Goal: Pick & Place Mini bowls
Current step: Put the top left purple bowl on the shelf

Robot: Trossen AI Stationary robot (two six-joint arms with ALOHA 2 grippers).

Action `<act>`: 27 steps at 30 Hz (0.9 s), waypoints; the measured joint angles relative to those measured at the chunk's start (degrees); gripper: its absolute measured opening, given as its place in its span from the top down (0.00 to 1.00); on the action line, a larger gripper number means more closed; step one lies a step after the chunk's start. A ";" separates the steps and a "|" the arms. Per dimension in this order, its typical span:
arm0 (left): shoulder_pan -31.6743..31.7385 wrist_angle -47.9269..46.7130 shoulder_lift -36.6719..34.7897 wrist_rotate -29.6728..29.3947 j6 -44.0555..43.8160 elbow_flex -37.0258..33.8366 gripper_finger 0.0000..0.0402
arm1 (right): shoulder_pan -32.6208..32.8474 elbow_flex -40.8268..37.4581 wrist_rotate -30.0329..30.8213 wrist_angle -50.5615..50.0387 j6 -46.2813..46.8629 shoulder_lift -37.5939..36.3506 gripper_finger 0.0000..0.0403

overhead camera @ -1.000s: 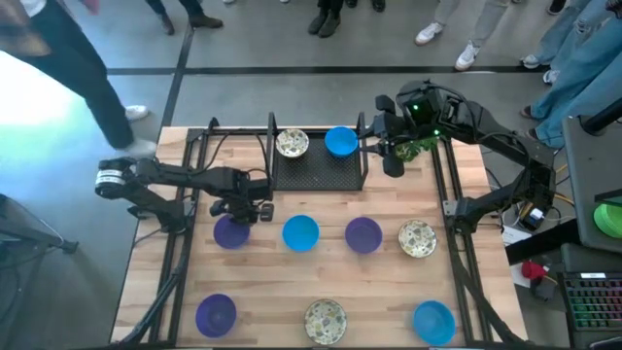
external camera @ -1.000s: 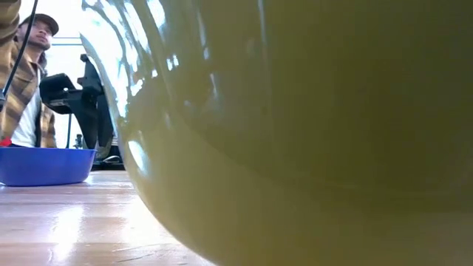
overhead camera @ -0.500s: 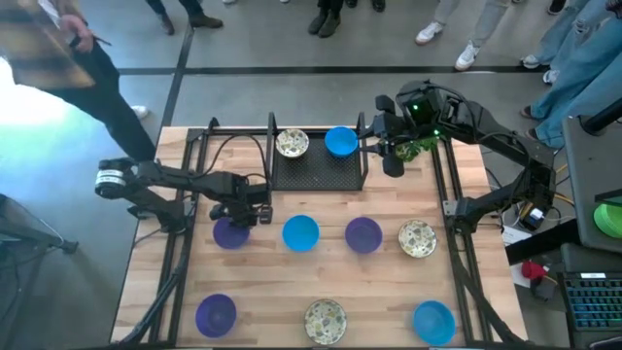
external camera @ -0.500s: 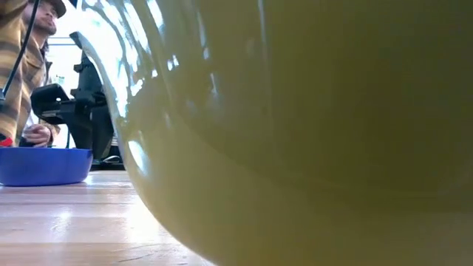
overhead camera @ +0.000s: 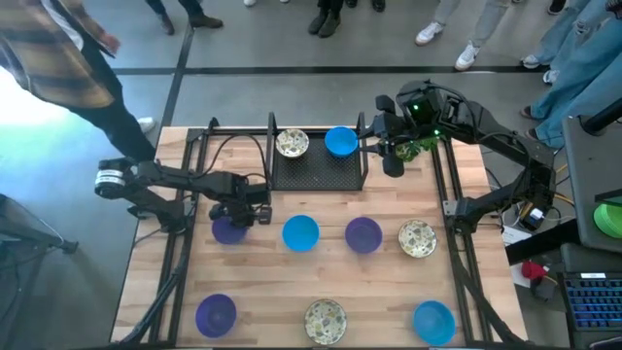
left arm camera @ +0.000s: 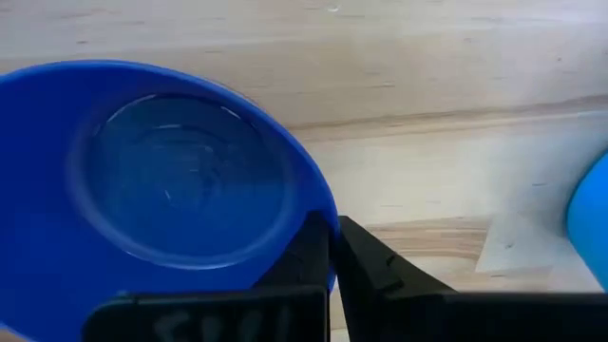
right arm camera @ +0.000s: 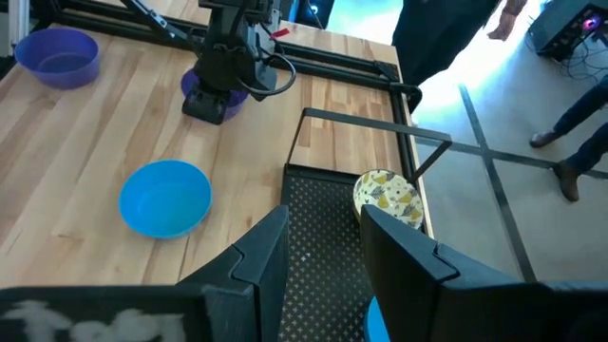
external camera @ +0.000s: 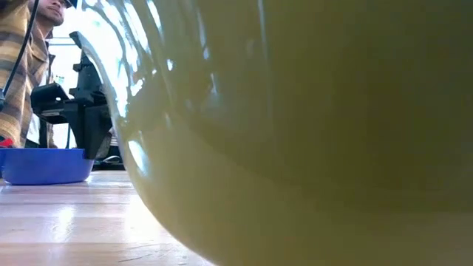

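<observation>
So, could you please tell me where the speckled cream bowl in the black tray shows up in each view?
High view: speckled cream bowl in the tray's left part.
Right wrist view: on the mesh, beyond the open right gripper.
Left wrist view: not in it; the left gripper pinches a purple bowl.
Low view: not in it.
Shared landmark: black mesh tray.

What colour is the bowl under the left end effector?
Purple small round bowl, clearest in the high view.
</observation>
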 joint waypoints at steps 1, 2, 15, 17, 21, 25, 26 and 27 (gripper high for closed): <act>-0.06 -0.36 0.00 -0.01 0.37 0.22 0.99 | 0.00 0.00 0.00 0.00 0.00 0.00 0.68; -0.11 -0.79 0.00 0.01 0.80 0.57 0.99 | 0.00 0.00 0.00 0.00 0.01 0.00 0.68; -0.36 -7.20 0.02 2.49 7.56 13.63 1.00 | 0.00 0.00 0.00 0.00 0.94 0.00 0.68; -0.59 -7.91 0.02 2.69 8.59 16.38 1.00 | 0.00 0.00 0.02 0.00 1.14 0.00 0.68; -0.92 -8.08 0.08 3.00 10.57 22.52 1.00 | 0.00 0.00 0.00 0.00 1.14 0.00 0.68; -0.96 -8.17 1.15 3.01 13.27 28.38 1.00 | -0.01 0.00 0.02 0.02 1.13 0.00 0.68; -0.96 -8.39 1.62 3.00 13.95 29.80 1.00 | 0.00 0.00 0.01 0.03 1.13 0.00 0.68; -0.96 -8.43 2.20 3.01 14.83 31.15 1.00 | 0.00 0.00 0.01 0.06 1.13 0.00 0.68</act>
